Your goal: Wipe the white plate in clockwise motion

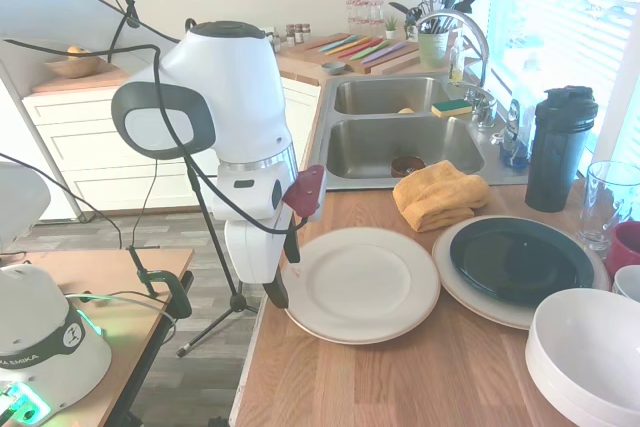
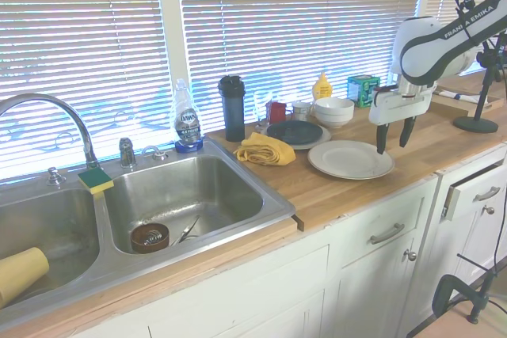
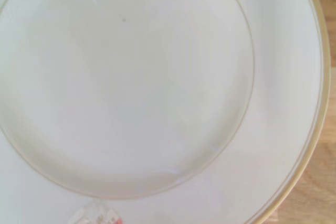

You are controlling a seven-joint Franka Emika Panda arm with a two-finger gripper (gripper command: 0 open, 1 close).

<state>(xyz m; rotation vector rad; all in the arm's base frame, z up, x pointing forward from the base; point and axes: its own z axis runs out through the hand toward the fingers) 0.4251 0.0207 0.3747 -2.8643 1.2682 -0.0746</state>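
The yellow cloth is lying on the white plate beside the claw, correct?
No. The yellow cloth lies on the counter by the sink, off the white plate, as the first exterior view shows. The claw hangs beside that plate.

White arm (image 2: 432, 37), white "FRANKA EMIKA" lettering

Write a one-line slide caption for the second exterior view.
Franka gripper, fingers apart, poised beside the white plate on the wooden counter; yellow cloth untouched beside the sink.

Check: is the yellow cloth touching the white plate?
Apart. The first exterior view shows bare counter between the yellow cloth and the white plate.
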